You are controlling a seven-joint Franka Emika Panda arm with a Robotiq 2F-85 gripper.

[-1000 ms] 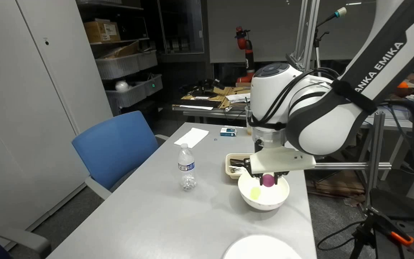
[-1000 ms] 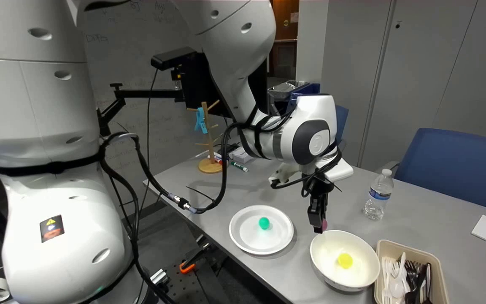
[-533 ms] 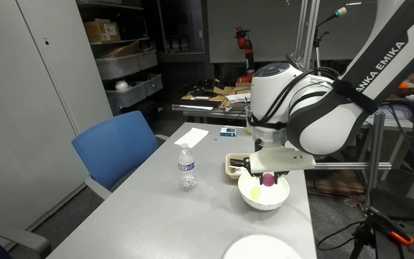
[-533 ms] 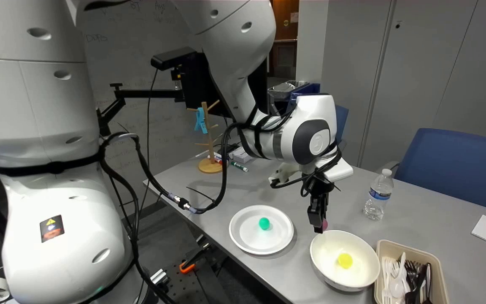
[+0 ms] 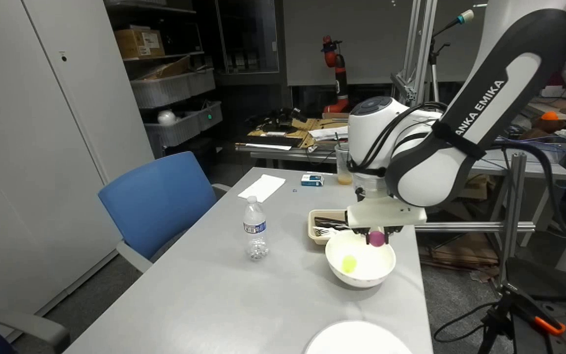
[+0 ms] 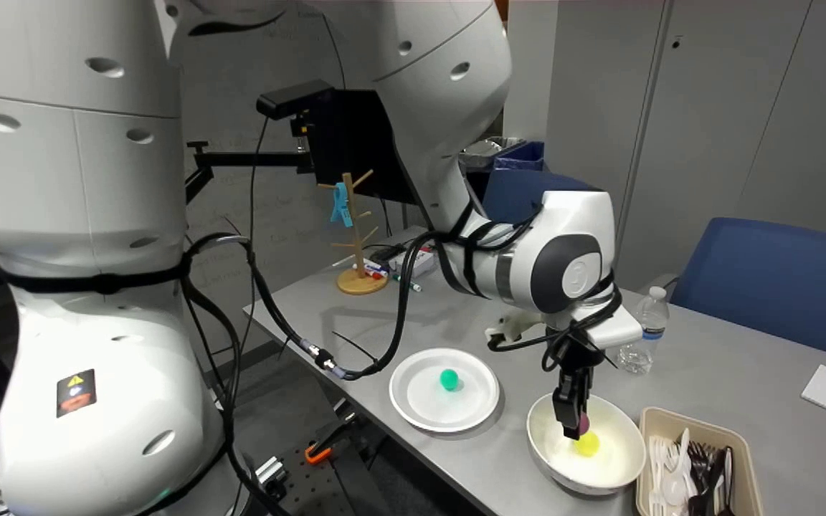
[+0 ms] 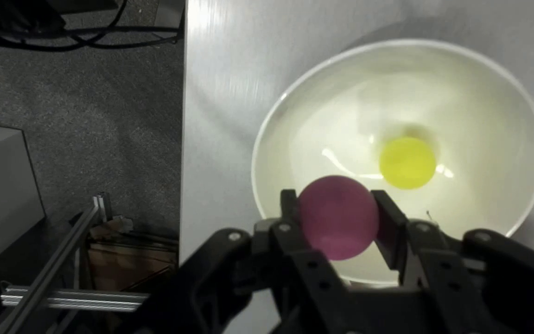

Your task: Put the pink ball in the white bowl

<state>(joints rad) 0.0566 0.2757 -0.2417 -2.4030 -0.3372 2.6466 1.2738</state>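
Observation:
The pink ball [image 7: 338,227] is pinched between the two black fingers of my gripper [image 7: 336,198] in the wrist view. Both fingers touch it. The ball shows in both exterior views [image 5: 377,239] [image 6: 584,424], with the gripper [image 5: 377,238] [image 6: 572,428] pointing down. The white bowl [image 7: 485,139] is beneath the gripper, and the held ball is above its inside, toward one side. The bowl also shows in both exterior views [image 5: 361,280] [image 6: 617,462]. A yellow ball [image 7: 407,163] lies in the bowl, also seen in an exterior view [image 6: 587,444].
A flat white plate [image 6: 413,408] with a green ball [image 6: 449,379] stands near the bowl. A beige tray [image 6: 739,448] of cutlery is beside the bowl on its other side. A water bottle [image 5: 256,231] stands on the table. The table edge is close to the bowl [image 7: 184,139].
My gripper has moved with the pink ball from beside the bowl's rim to over its inside. The ball is still held. The bowl, yellow ball and plate have not moved.

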